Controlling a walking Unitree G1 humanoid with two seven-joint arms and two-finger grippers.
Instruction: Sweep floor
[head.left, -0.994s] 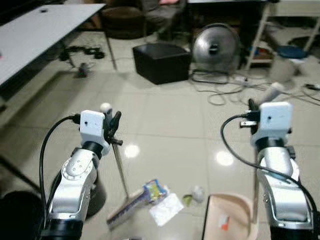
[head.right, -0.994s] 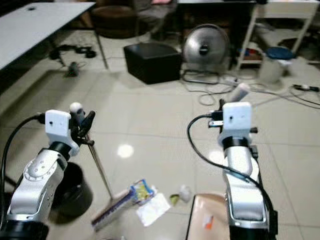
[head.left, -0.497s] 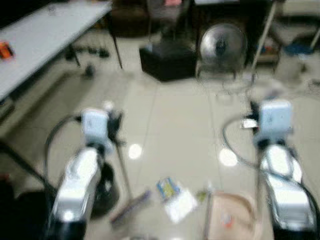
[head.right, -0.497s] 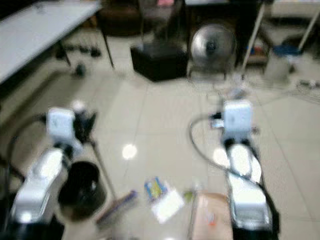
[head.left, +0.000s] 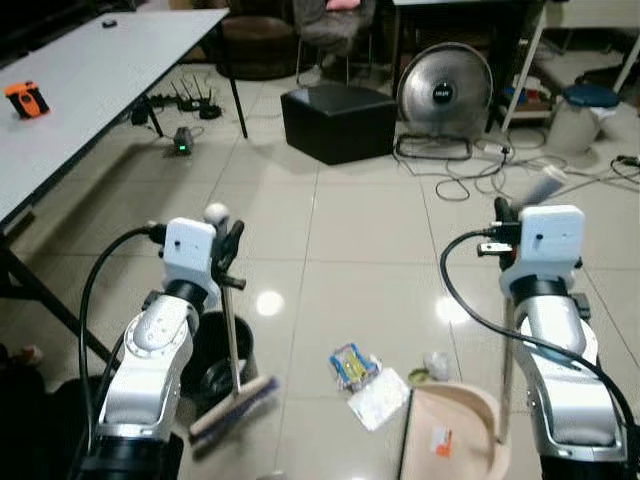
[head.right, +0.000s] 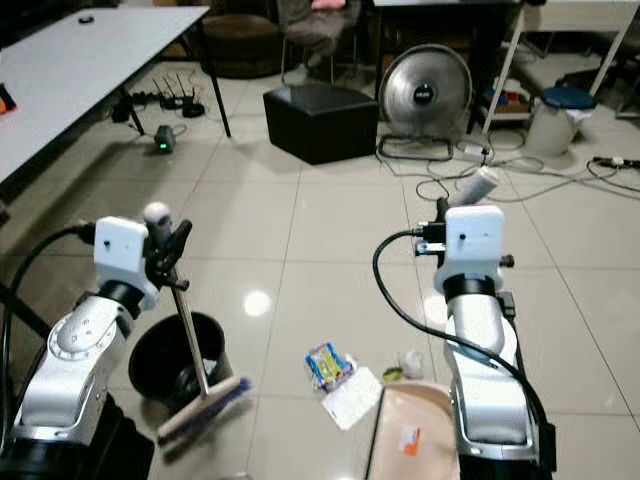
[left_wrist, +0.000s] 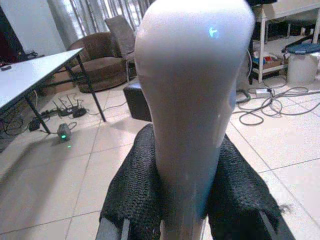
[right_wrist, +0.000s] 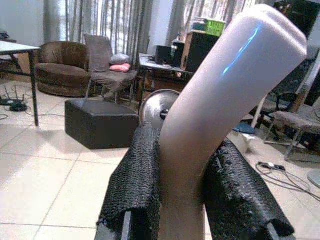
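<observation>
My left gripper (head.left: 228, 252) is shut on the thin broom handle (left_wrist: 192, 100), just under its white knob. The shaft slants down to the broom head (head.left: 235, 408), which rests on the tiles beside a black bin (head.left: 215, 350). My right gripper (head.left: 506, 216) is shut on the pale upright handle (right_wrist: 220, 100) of the beige dustpan (head.left: 475, 415); an orange sticker is on the pan. Litter lies between broom and pan: a blue-yellow packet (head.left: 348, 364), a white wrapper (head.left: 380, 400), a small crumpled piece (head.left: 436, 364).
A grey table (head.left: 90, 90) with an orange item (head.left: 25, 98) runs along the left. Ahead stand a black ottoman (head.left: 338, 122), a floor fan (head.left: 445, 90), loose cables (head.left: 480, 180) and a white bucket (head.left: 575, 120). Open tiles lie ahead of me.
The whole view has shifted, with blur half a second ago. The broom head has come away from the packet and now sits further left, by the black bin.
</observation>
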